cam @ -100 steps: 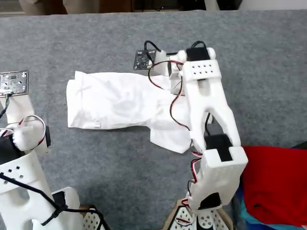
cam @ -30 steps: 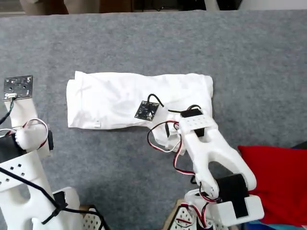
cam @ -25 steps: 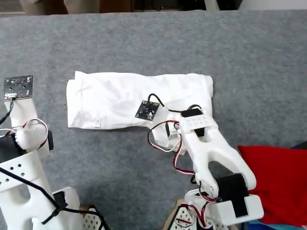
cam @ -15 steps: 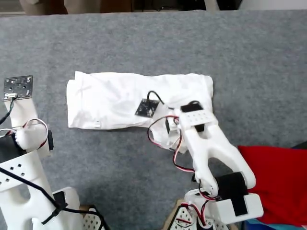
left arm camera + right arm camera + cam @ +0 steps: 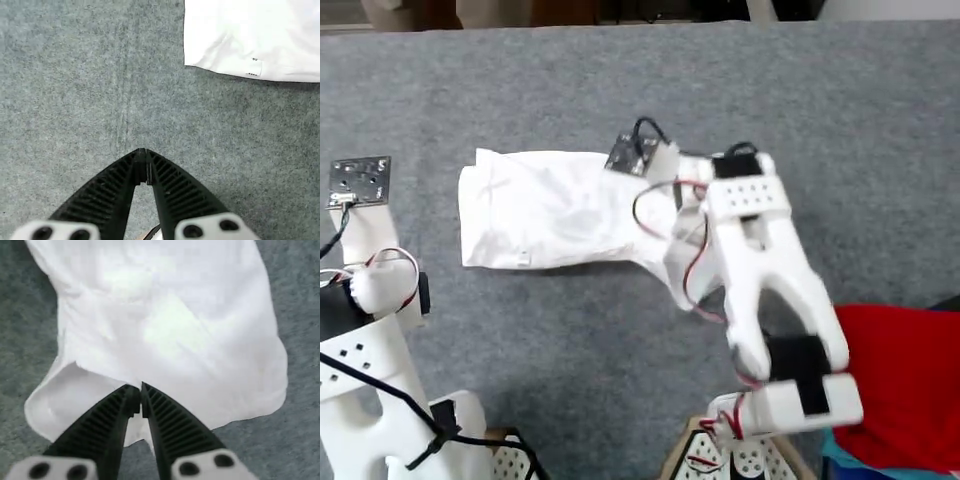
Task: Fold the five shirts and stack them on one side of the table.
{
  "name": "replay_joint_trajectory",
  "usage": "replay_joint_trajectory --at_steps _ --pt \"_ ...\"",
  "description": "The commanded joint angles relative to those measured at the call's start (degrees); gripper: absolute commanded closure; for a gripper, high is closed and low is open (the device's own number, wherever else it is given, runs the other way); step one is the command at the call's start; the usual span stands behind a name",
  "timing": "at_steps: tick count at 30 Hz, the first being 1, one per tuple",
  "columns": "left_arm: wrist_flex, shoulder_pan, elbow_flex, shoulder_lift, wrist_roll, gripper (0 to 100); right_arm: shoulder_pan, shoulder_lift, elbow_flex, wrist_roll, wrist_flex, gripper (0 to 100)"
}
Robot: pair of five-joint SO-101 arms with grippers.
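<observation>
A white shirt (image 5: 550, 210) lies stretched across the middle of the grey table (image 5: 880, 120). My right arm (image 5: 750, 230) extends over its right end. In the right wrist view, my right gripper (image 5: 138, 388) is shut on an edge of the white shirt (image 5: 170, 315), and a loose fold hangs below it. A flap of the shirt (image 5: 682, 280) sticks out toward the near side beside the arm. My left gripper (image 5: 144, 167) is shut with nothing in it, over bare table just off the shirt's near left corner (image 5: 250, 40).
A red shirt (image 5: 905, 380) lies at the near right edge on top of a teal one (image 5: 840, 455). The left arm (image 5: 370, 330) stands at the near left. Bare table lies along the far side and in the near middle.
My right arm has swung from the shirt's near edge toward the far side, taking the shirt's right end with it. That end no longer lies flat. The left arm has kept still.
</observation>
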Motion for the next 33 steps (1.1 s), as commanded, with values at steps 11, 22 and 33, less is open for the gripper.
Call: replay_joint_trajectory --at_steps 11,22,33 --pt "0.53 -0.62 -2.90 -0.75 -0.35 98 3.21 33.71 -54.81 4.13 15.47 99.4" --pt "0.53 -0.44 -2.81 -0.75 -0.35 98 -0.48 52.97 -87.34 10.55 33.14 92.1" --pt "0.62 -0.53 -2.73 -0.75 -0.35 98 0.57 49.45 -89.71 8.26 34.64 90.3"
